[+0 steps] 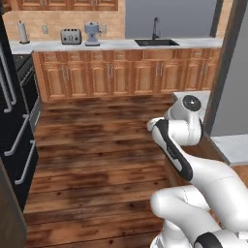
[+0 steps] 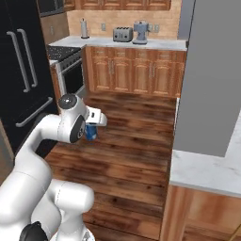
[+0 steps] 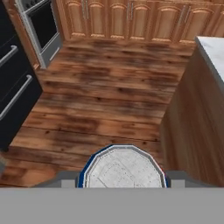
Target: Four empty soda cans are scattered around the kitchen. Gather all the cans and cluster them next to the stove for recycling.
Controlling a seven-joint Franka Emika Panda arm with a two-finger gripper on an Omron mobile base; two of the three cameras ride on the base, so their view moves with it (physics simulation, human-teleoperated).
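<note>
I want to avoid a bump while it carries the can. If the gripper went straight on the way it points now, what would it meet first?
Probably the bare wood floor, beyond the blue can held in the gripper; depth is uncertain.

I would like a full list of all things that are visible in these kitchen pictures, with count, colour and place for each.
soda can: one, blue with silver top, held between the jaws above the wooden floor
stove: one, steel oven front, left of the cabinet row
fridge: one, black with grey handles, at the left
toaster: one, silver, on the back counter
blender-like appliance: one, blue-grey, beside the toaster
paper towel roll: one, white, at the counter's left end
sink: one, dark, with faucet, in the back counter
cabinets: one row, brown wood, under the counter
gripper: one, white, jaws closed on the can
</note>
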